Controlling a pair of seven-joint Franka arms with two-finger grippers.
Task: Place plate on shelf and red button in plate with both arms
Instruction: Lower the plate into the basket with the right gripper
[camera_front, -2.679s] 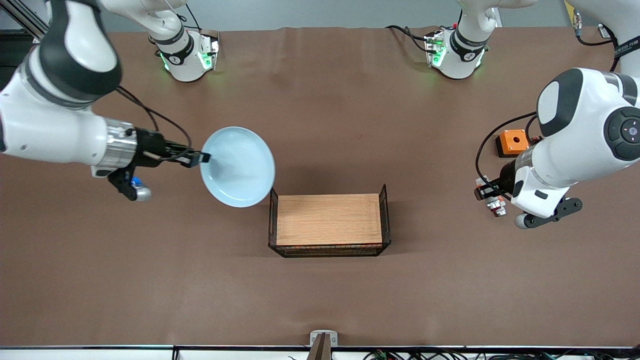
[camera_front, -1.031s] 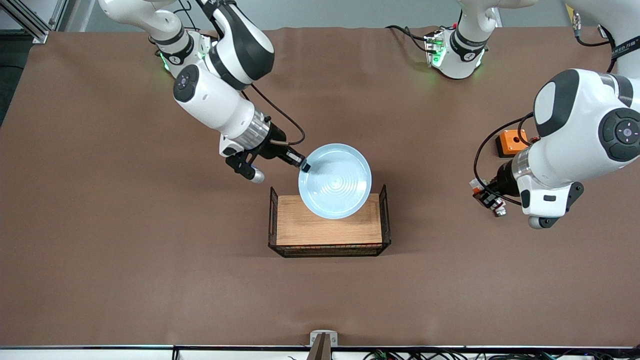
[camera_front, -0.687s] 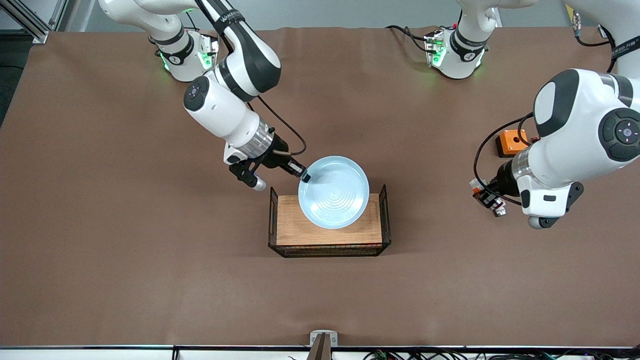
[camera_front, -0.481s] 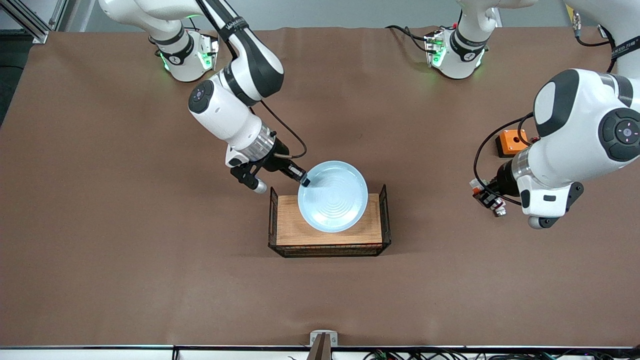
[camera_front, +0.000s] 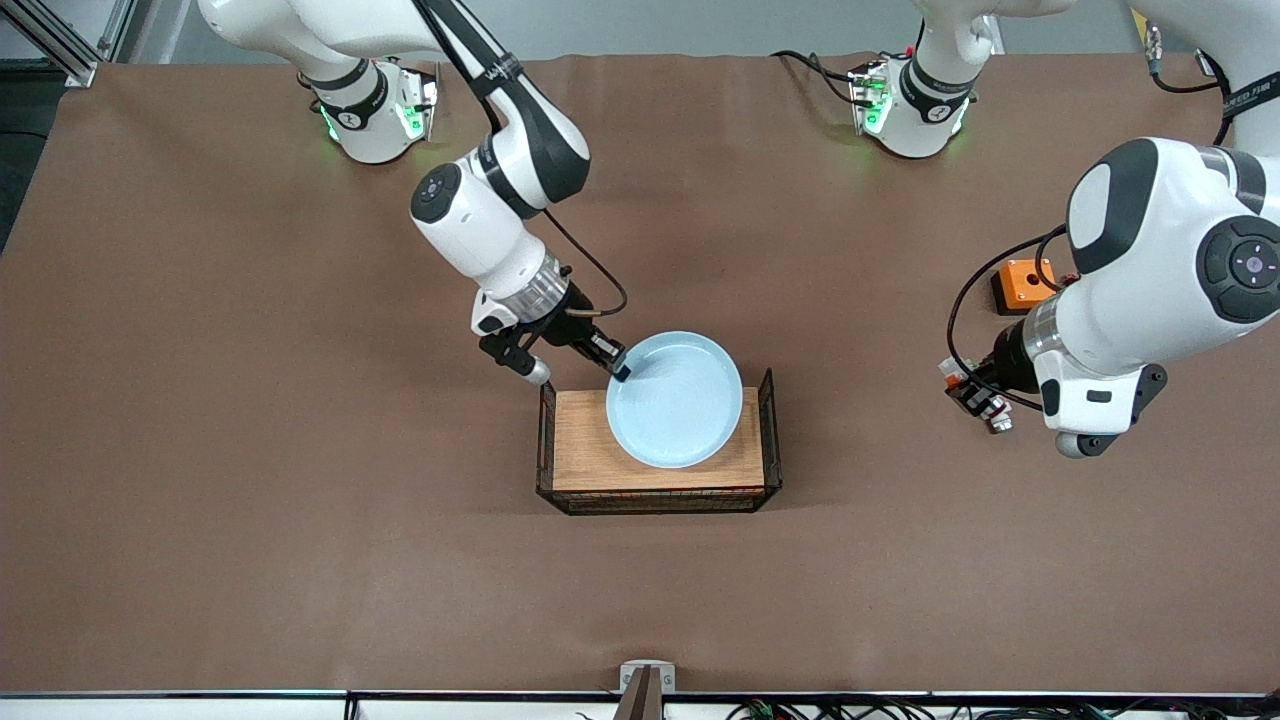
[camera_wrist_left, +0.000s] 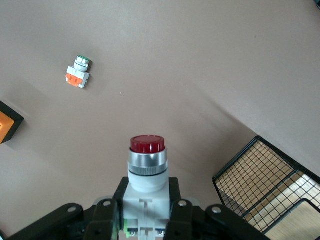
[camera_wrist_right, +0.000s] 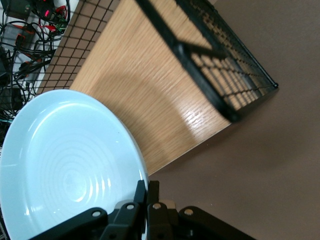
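The pale blue plate (camera_front: 675, 400) lies level, low over the wooden-topped rack (camera_front: 580, 450), toward the rack's edge farther from the front camera. I cannot tell whether it touches the wood. My right gripper (camera_front: 617, 370) is shut on the plate's rim, also in the right wrist view (camera_wrist_right: 148, 192), where the plate (camera_wrist_right: 65, 160) covers part of the rack's top (camera_wrist_right: 150, 100). My left gripper (camera_front: 975, 388) is shut on the red button (camera_front: 995, 415) above the table at the left arm's end. In the left wrist view the gripper (camera_wrist_left: 147, 220) holds the button (camera_wrist_left: 147, 165) by its white body.
An orange square box (camera_front: 1022, 283) sits on the table beside the left arm, and its corner shows in the left wrist view (camera_wrist_left: 7, 125). A stubby white part with an orange side (camera_wrist_left: 79, 71) lies near it. The rack has black wire end walls (camera_front: 768, 425).
My right arm swung the plate from the right arm's end of the table to over the rack and lowered it. My left gripper kept holding the button at the same height.
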